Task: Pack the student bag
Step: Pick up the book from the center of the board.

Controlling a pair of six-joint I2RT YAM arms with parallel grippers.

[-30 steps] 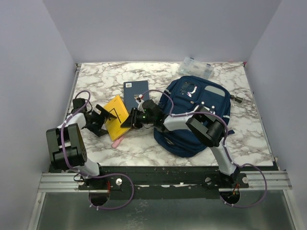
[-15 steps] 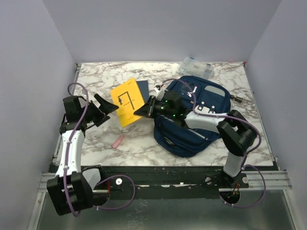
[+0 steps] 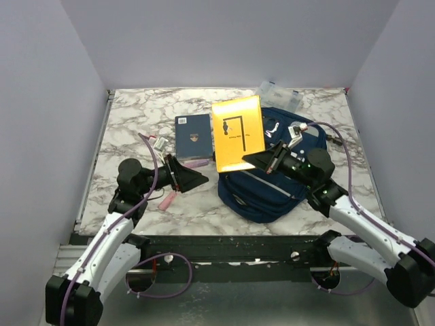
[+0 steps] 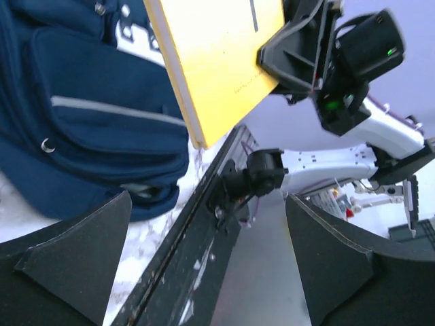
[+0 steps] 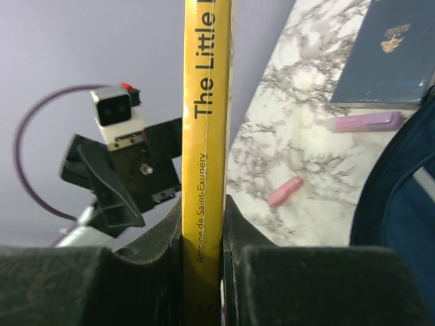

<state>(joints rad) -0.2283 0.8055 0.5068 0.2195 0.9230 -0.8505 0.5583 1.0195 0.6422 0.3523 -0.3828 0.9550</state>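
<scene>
The student bag (image 3: 272, 193), navy blue with grey stripes, lies on the marble table at right of centre; its front pockets (image 4: 81, 115) fill the upper left of the left wrist view. My right gripper (image 3: 263, 161) is shut on the lower edge of a yellow book (image 3: 238, 132), which it holds in the air over the bag's left side. The right wrist view shows the book's spine (image 5: 206, 136) clamped between the fingers (image 5: 204, 272). My left gripper (image 3: 195, 180) is open and empty, high over the table left of the bag, pointing right, with its fingers (image 4: 75, 265) wide apart.
A navy book (image 3: 193, 136) lies flat behind the left gripper, with a pink highlighter (image 3: 197, 163) at its near edge. A pink eraser (image 3: 166, 202) lies close to the left arm. A clear plastic box (image 3: 277, 95) sits at the back, behind the bag.
The right gripper has raised the yellow book and carried it right, above the bag. The left arm has swung up and in, and its open gripper now points right toward the bag.
</scene>
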